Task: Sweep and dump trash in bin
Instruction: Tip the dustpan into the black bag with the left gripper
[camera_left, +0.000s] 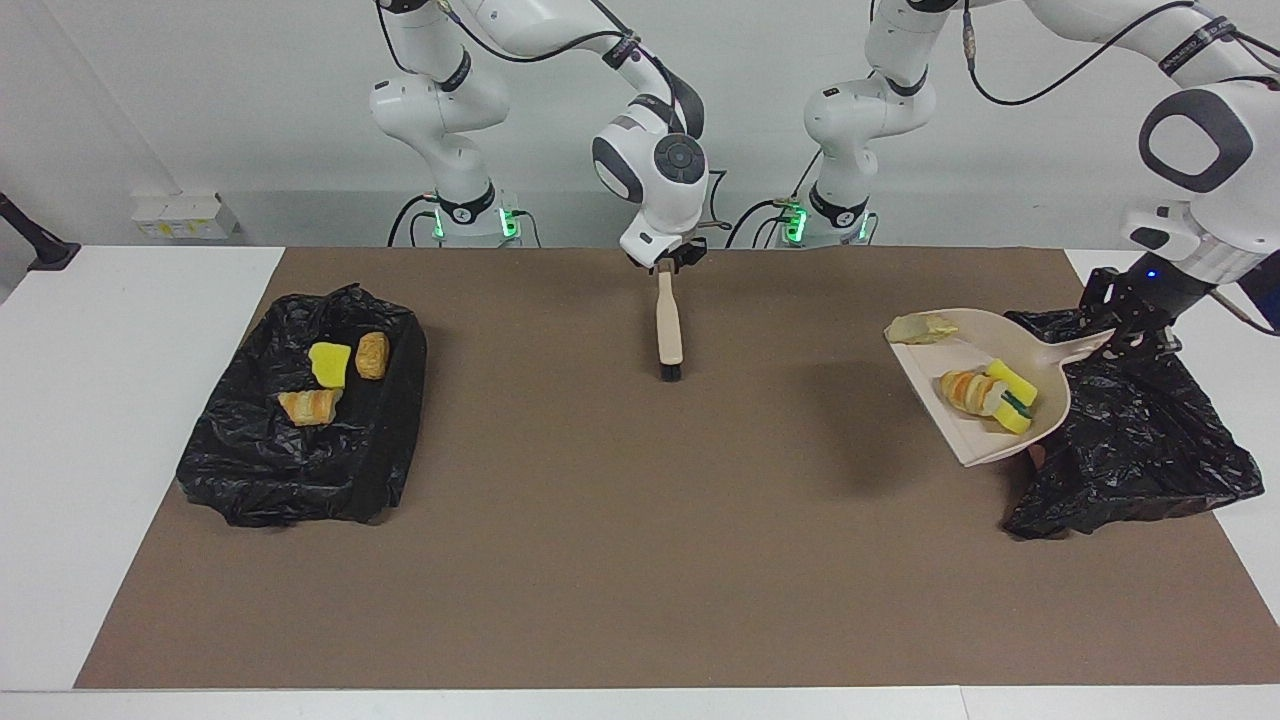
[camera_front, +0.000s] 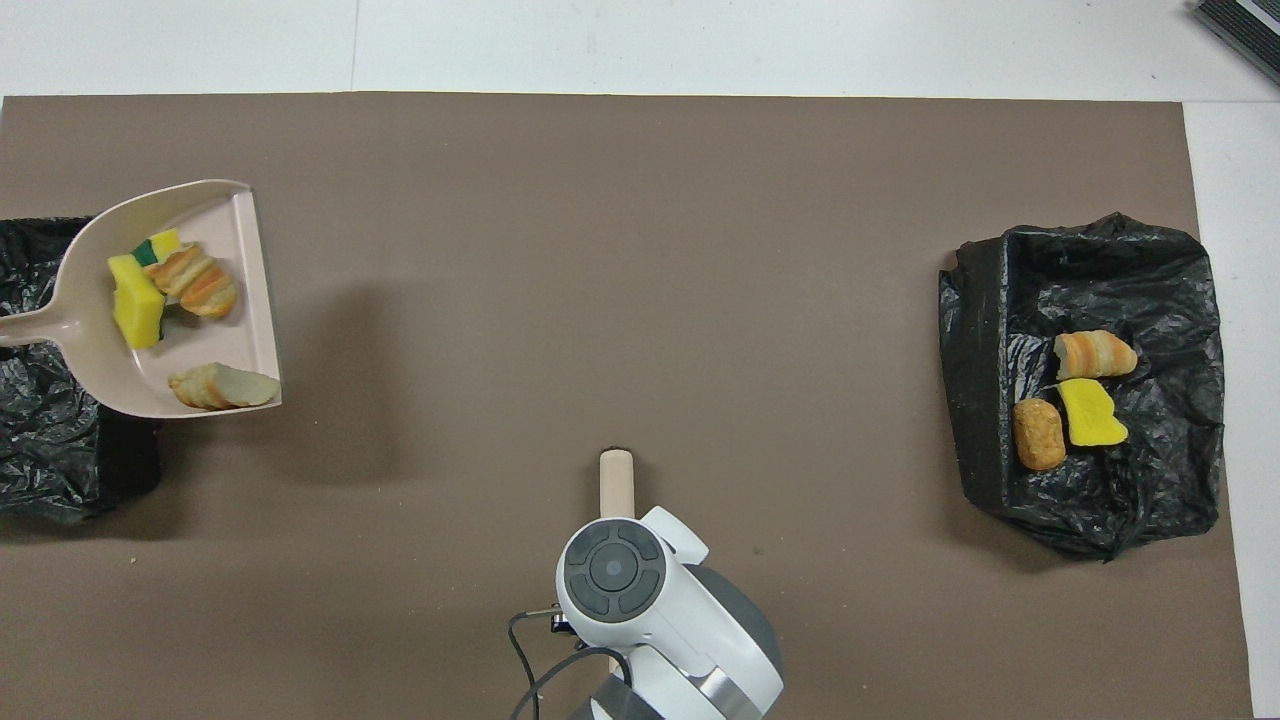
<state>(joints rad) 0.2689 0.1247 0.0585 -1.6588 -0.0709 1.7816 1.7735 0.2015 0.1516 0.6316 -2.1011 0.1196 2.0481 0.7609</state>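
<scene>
My left gripper (camera_left: 1128, 335) is shut on the handle of the beige dustpan (camera_left: 980, 340), which hangs tilted over the edge of the black-bagged bin (camera_left: 1130, 450) at the left arm's end. In the pan lie trash pieces: a bread slice (camera_left: 922, 328) at the lip, a croissant (camera_left: 962, 390) and a green-backed yellow sponge (camera_left: 1012, 385). The overhead view shows the dustpan (camera_front: 215, 225) and bin (camera_front: 50, 440), but not that gripper. My right gripper (camera_left: 667, 262) is at the top of the beige-handled brush (camera_left: 668, 320), mid-table near the robots. In the overhead view its wrist covers all but the brush (camera_front: 616, 480) handle's tip.
A second black-bagged bin (camera_left: 300, 470) stands at the right arm's end of the brown mat (camera_left: 600, 550). It holds a croissant (camera_front: 1095, 354), a brown lump (camera_front: 1038, 434) and a yellow sponge (camera_front: 1090, 412).
</scene>
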